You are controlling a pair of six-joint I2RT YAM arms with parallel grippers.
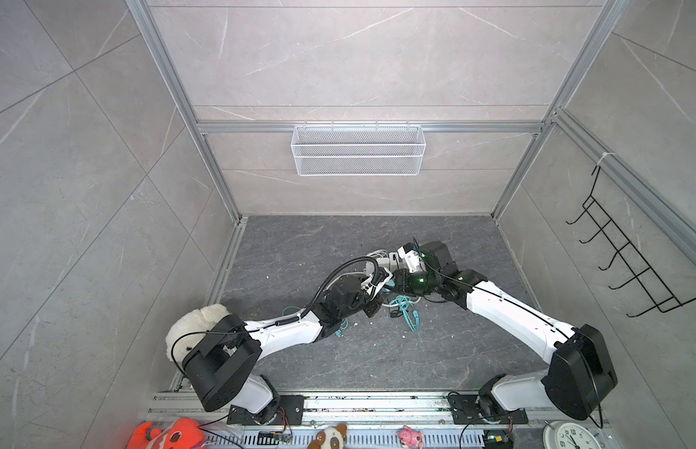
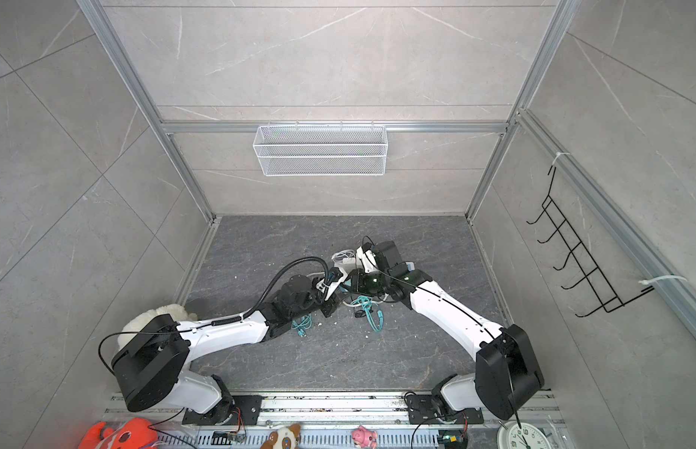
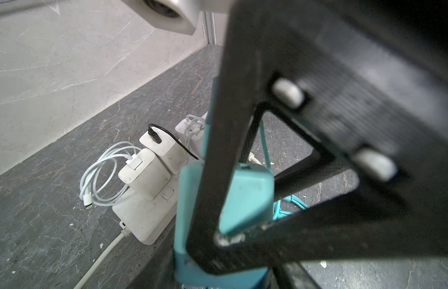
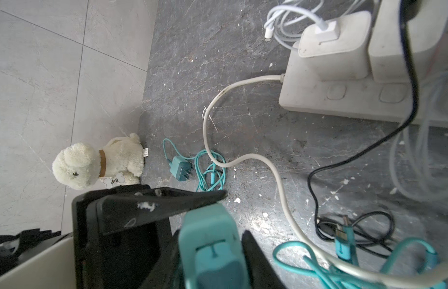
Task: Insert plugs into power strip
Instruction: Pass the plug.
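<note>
My right claw (image 4: 211, 234) is pressed together on the teal plug (image 4: 213, 252), which sits between my two black fingers right under my wrist camera. My left claw (image 4: 215, 200) meets the same plug from the other side. One finger (image 3: 218, 150) of it lies across the plug and touches it. Its partner is hidden, so I cannot tell whether that claw is pinching or only resting there.

The plug is near the cord end of the power strip (image 3: 143, 220), which lies flat on the dark floor (image 4: 243, 140). Its thick cord (image 4: 218, 100) leaves that end and snakes across the floor.

Two chargers stand side by side in the sockets nearest the cord. They are a white plug (image 3: 145, 175) with a coiled white cable (image 3: 98, 175) and, touching it, another white plug (image 3: 168, 152) with a black cable (image 4: 413, 75). Farther along, a third white block (image 3: 190, 127) is half hidden behind my finger, and I cannot tell whether it is seated.

A second teal plug (image 4: 180, 170) lies on the floor with its prongs showing, well apart from the strip and near a plush dog (image 4: 98, 165). Its bundled teal cable (image 4: 210, 172) lies just beside it, under the thick cord.

In both top views my arms meet over the middle of the floor and cover most of the strip. A loose teal cord (image 1: 406, 311) (image 2: 371, 311) shows beneath them.
</note>
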